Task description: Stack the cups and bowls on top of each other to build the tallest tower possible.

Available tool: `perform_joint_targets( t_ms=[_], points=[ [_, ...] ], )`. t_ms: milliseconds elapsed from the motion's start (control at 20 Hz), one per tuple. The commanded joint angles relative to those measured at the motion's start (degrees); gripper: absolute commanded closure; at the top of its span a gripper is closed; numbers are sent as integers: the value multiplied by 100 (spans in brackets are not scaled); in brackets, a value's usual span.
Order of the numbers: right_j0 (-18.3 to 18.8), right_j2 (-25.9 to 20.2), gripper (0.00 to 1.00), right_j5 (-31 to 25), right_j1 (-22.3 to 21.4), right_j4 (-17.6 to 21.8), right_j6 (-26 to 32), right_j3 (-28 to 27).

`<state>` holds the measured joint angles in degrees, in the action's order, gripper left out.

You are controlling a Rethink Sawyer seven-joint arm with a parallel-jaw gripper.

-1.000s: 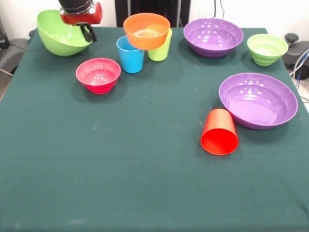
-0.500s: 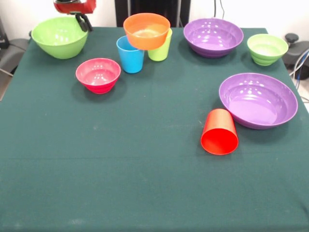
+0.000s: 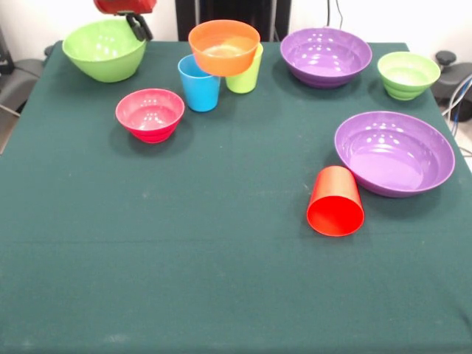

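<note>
From the front, the red-and-black pincer (image 3: pixel 137 26) hangs at the top edge, its black fingers at the rim of the large glossy lime-green plastic bowl (image 3: pixel 103 49) at the tabletop's (image 3: pixel 221 280) far left corner; whether it grips the rim I cannot tell. An orange plastic bowl (image 3: pixel 224 47) sits atop the sky-blue tumbler (image 3: pixel 199 85) and lime-green tumbler (image 3: pixel 246 75) by the far edge. The red tumbler (image 3: pixel 335 201) lies on its side, touching a large purple bowl (image 3: pixel 394 152) near the right edge.
</note>
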<state>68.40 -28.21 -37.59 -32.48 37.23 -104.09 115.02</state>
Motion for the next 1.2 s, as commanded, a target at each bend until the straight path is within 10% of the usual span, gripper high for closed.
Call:
perform_joint_targets(
  t_ms=[50, 1200],
  points=[
    [-301, -98, 100, -156, 279, 19, 319, 85],
    [-687, -72, 100, -648, -1521, -643, 75, 824]
  ],
)
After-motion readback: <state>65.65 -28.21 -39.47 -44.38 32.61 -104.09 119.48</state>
